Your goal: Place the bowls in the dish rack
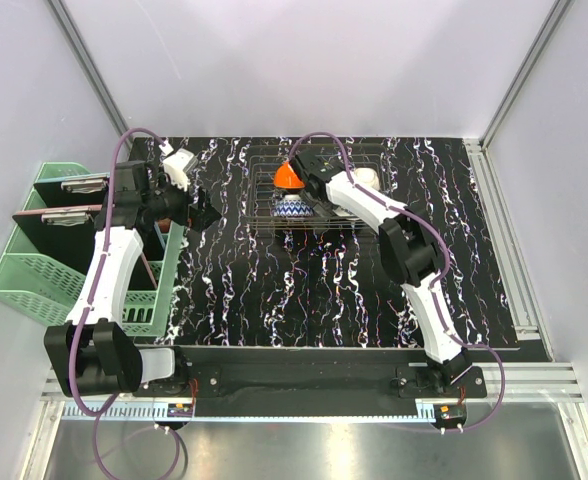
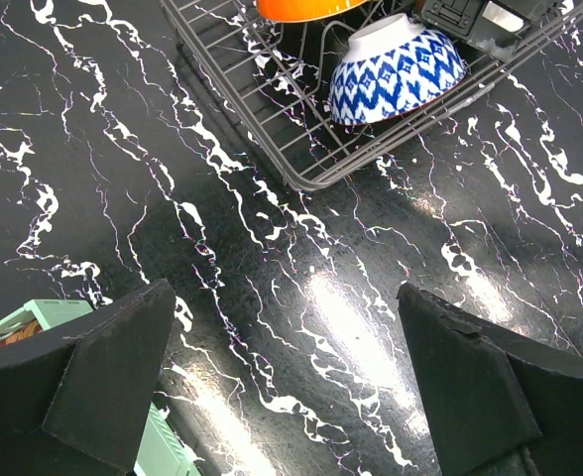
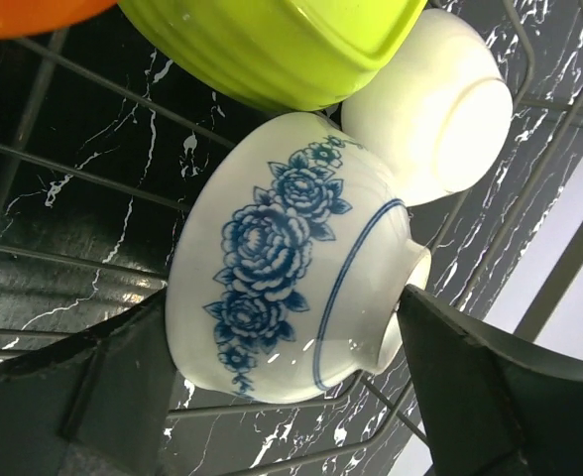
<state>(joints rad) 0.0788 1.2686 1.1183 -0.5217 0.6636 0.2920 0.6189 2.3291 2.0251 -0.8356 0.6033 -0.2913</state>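
The dish rack (image 1: 326, 228) stands at the upper middle of the top view, and we count five bowls in it. The orange bowl (image 1: 287, 177) lies at the rack's left end. The bowl with the blue zigzag pattern (image 2: 396, 74) leans on its side just below it in the frame. In the right wrist view the lime-green bowl (image 3: 272, 40) is at the top and the white bowl (image 3: 440, 109) is at the upper right, touching it. The bowl with blue flowers (image 3: 291, 268) rests on the wires below these two.

The right gripper (image 3: 282, 293) is over the rack with its fingers spread wide, one on each side of the flower bowl. The right fingertip is very near the bowl's foot. We judge that the fingers do not press the bowl and that the wires carry it.

The left gripper (image 2: 284, 288) hangs over the black marbled table (image 2: 93, 178) at the left, beside the mint-green basket (image 1: 34, 250). Its fingers are also apart and it holds nothing.

We see no bowl lying outside the rack, so the loading seems almost complete. What is inside the basket is too hidden to tell. What is left, in our view, is to lift the right arm away without pushing the bowls.
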